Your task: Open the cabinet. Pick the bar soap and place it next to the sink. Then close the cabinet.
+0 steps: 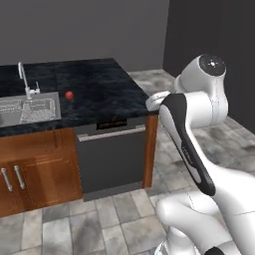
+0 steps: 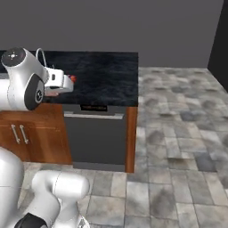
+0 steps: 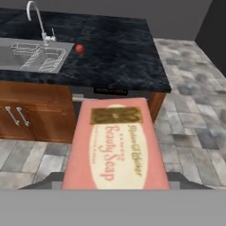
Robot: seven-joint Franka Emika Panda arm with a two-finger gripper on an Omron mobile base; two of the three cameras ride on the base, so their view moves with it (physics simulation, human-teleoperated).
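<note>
The tool is clamped on the bar soap, holding it in the air before the dark tabletop, well apart from the sink and a red ball.

The white jointed arm is raised and folded at the elbow. Its hand is clamped on a pinkish rectangular bar soap.

Both base views look forward and down from behind the arm, left and right, sharing the dishwasher front (dark counter above). The hand view faces it from higher.
</note>
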